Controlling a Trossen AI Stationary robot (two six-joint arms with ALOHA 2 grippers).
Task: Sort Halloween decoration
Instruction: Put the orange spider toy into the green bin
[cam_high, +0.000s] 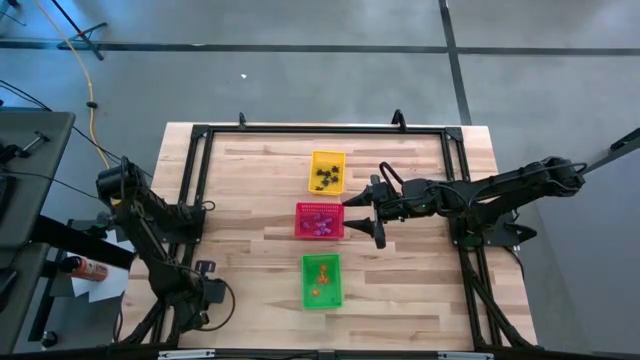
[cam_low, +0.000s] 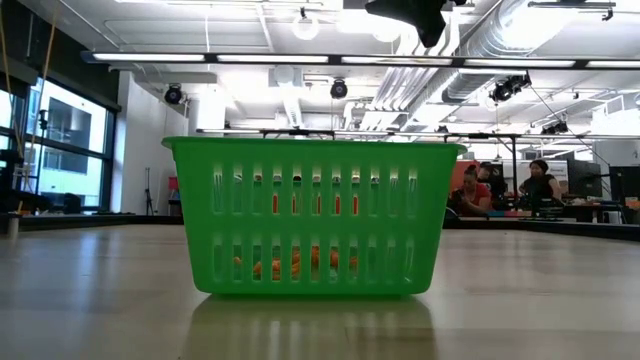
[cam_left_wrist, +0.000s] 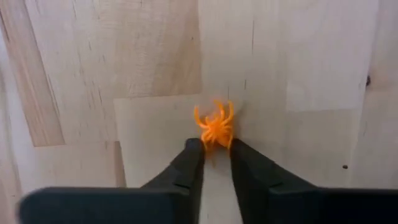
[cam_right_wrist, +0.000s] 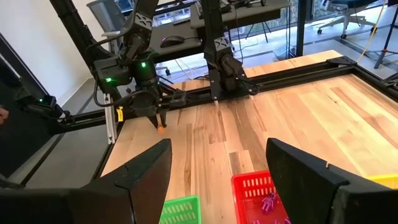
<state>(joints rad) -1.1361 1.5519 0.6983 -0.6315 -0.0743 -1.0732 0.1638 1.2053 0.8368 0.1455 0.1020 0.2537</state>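
An orange spider trinket (cam_left_wrist: 216, 126) lies on the bare wood near the table's left edge. My left gripper (cam_left_wrist: 216, 147) points straight down onto it and is closing on it; the right wrist view shows this gripper (cam_right_wrist: 158, 123) with the orange speck (cam_right_wrist: 161, 129) at its tips. My right gripper (cam_right_wrist: 217, 180) hangs open and empty above the red basket (cam_high: 319, 220), which holds purple trinkets. The yellow basket (cam_high: 327, 171) holds black ones. The green basket (cam_high: 321, 281) holds orange ones. My left gripper is closing on the orange spider's rear body (cam_left_wrist: 216, 138) between its two fingertips (cam_left_wrist: 195, 149), only at their free ends. The fingers come from above, pointing down. The spider rests on the table top, its legs spread out beyond the tips.
The three baskets stand in a row down the table's middle, yellow farthest and green (cam_low: 310, 215) nearest. A black metal frame (cam_high: 196, 180) runs round the table. Bare wood lies between my left gripper (cam_high: 207, 270) and the baskets. People sit in the room behind (cam_low: 478, 190).
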